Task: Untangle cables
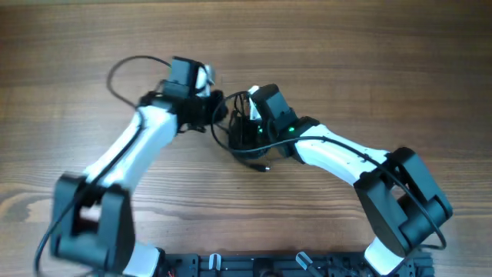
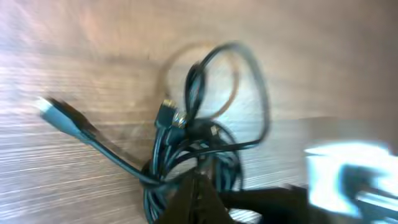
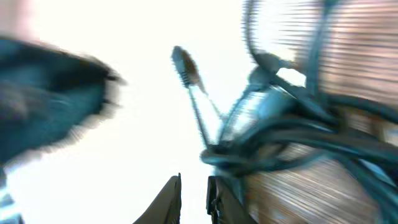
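The cables (image 1: 231,145) lie as a knotted black clump on the wooden table between my two grippers. In the left wrist view the cables (image 2: 186,146) bunch right at my left gripper (image 2: 198,182), whose fingers are pressed together above the clump. A loop rises above it, and one plug end (image 2: 55,112) trails off to the left. From above, the left gripper (image 1: 217,110) sits at the clump's upper left. My right gripper (image 1: 244,129) is over the clump. Its jaws (image 3: 194,183) stand narrowly apart with nothing between them, and the cables (image 3: 280,146) run just beside its right finger.
A thick black wire (image 1: 123,68) loops out behind the left arm. One loose plug (image 1: 265,167) pokes out below the clump. The arm bases and a black rail (image 1: 254,265) line the front edge. The wrist views are blurred.
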